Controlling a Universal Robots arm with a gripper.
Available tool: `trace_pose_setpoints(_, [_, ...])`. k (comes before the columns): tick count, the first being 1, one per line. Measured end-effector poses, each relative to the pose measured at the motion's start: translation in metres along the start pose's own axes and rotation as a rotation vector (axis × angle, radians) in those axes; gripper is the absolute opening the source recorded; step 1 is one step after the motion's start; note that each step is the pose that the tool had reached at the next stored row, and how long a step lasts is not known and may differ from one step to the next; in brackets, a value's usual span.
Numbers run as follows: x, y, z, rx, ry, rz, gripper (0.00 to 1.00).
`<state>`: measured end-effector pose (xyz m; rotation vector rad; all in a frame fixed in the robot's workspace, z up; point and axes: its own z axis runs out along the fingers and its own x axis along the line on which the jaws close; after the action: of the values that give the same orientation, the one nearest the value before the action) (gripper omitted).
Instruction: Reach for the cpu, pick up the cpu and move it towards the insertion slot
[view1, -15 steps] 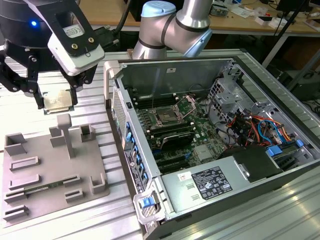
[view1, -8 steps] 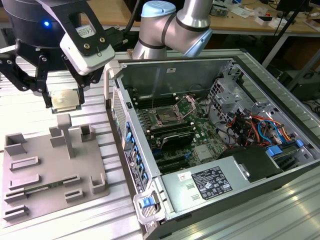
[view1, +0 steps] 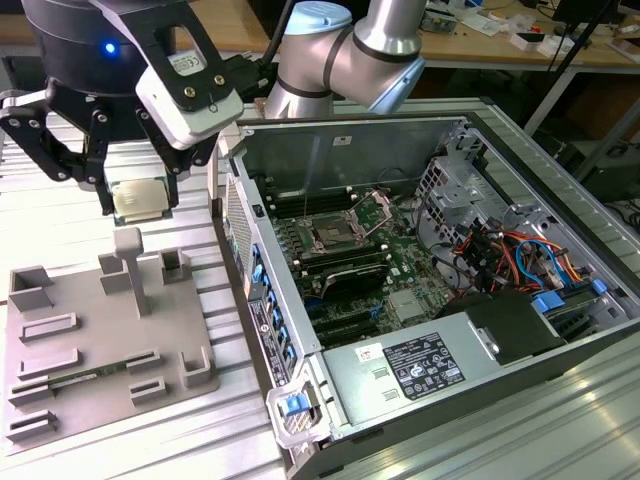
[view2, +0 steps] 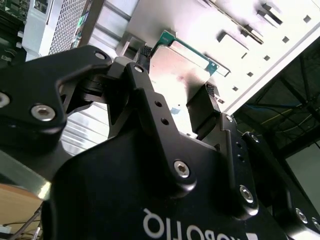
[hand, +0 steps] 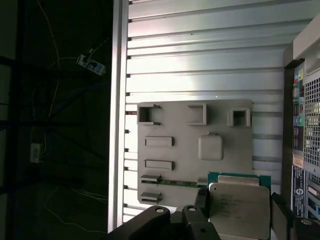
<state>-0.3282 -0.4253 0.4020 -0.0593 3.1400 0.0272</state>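
The cpu is a flat silvery square with a thin green rim. It hangs in the air above the back edge of the grey tray, and my gripper is shut on it with a black finger on each side. In both wrist views the chip sits clamped between the fingertips. The insertion slot, a shiny metal frame with a dark centre, lies on the motherboard inside the open case, well toward the exterior view's right of the gripper.
The grey tray has several recesses and raised posts just below the gripper. The open computer case wall stands between tray and motherboard. Cables and a power supply fill the case's right side.
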Motion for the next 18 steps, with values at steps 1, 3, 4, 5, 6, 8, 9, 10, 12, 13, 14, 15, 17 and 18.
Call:
trace_pose_setpoints(1, [-0.0023,-0.0001,0.0001,0.0,0.0,0.0,0.55])
trace_pose_setpoints(3, [-0.0054,-0.0002,0.0002,0.0,0.0,0.0,0.55])
trace_pose_setpoints(4, [-0.0076,-0.0003,0.0002,0.0,0.0,0.0,0.55])
trace_pose_setpoints(5, [-0.0106,-0.0004,0.0002,0.0,-0.0001,0.0,0.55])
trace_pose_setpoints(6, [-0.012,-0.0005,0.0003,-0.0001,-0.0001,0.0,0.55])
trace_pose_setpoints(8, [-0.0155,-0.0006,0.0002,-0.0001,-0.0001,0.0,0.55])
trace_pose_setpoints(9, [-0.017,-0.0006,0.0003,0.0,-0.0001,0.0,0.55])
trace_pose_setpoints(10, [-0.0183,-0.0007,0.0003,-0.0001,-0.0001,0.0,0.55])
trace_pose_setpoints(12, [-0.0219,-0.0008,0.0002,0.0,0.0,0.0,0.55])
trace_pose_setpoints(13, [-0.0232,-0.0009,0.0002,0.0,0.0,0.001,0.55])
trace_pose_setpoints(14, [-0.0248,-0.0009,0.0002,0.0,0.0,0.001,0.55])
trace_pose_setpoints(15, [-0.0272,-0.001,0.0003,0.0,-0.0001,0.001,0.55])
trace_pose_setpoints(17, [-0.0313,-0.0012,0.0002,0.0,0.0,0.001,0.55])
trace_pose_setpoints(18, [-0.034,-0.0013,0.0003,0.0,0.0,0.001,0.55])
